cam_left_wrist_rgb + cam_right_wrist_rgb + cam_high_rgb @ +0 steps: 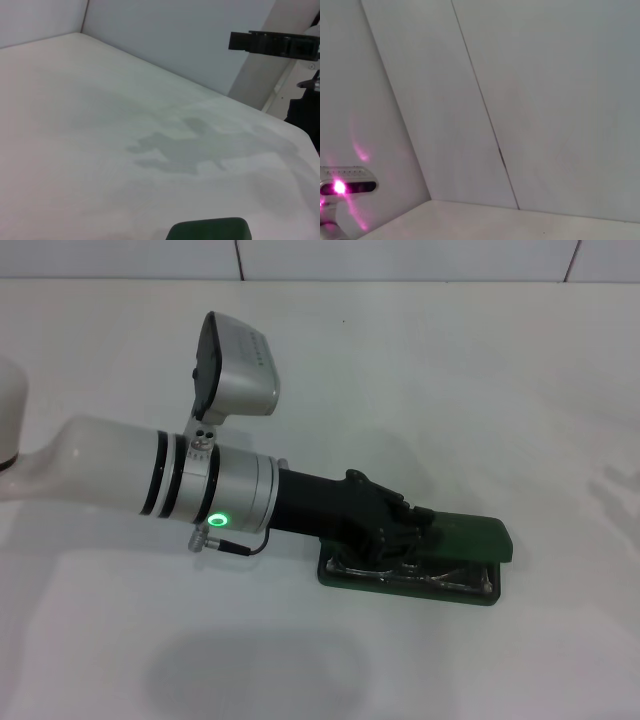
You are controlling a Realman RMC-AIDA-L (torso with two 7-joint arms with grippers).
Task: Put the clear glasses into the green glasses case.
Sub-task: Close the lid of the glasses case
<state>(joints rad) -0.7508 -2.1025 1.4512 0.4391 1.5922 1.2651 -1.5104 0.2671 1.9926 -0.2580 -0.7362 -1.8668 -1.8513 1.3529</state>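
Observation:
The green glasses case (478,536) lies open on the white table right of centre, its lid raised on the far side. The clear glasses (445,576) rest inside its dark lower half, showing as pale glints along the tray. My left arm reaches in from the left, and the black left gripper (396,543) hangs over the case's left end, right above the glasses. It hides that end of the frames. A corner of the green glasses case (207,230) also shows in the left wrist view. The right gripper appears only in the left wrist view.
White tabletop (450,390) spreads around the case, with a tiled wall behind. The black right gripper shows at the right of the left wrist view. The right wrist view shows only wall panels, a strip of white tabletop and a pink-lit device (342,186).

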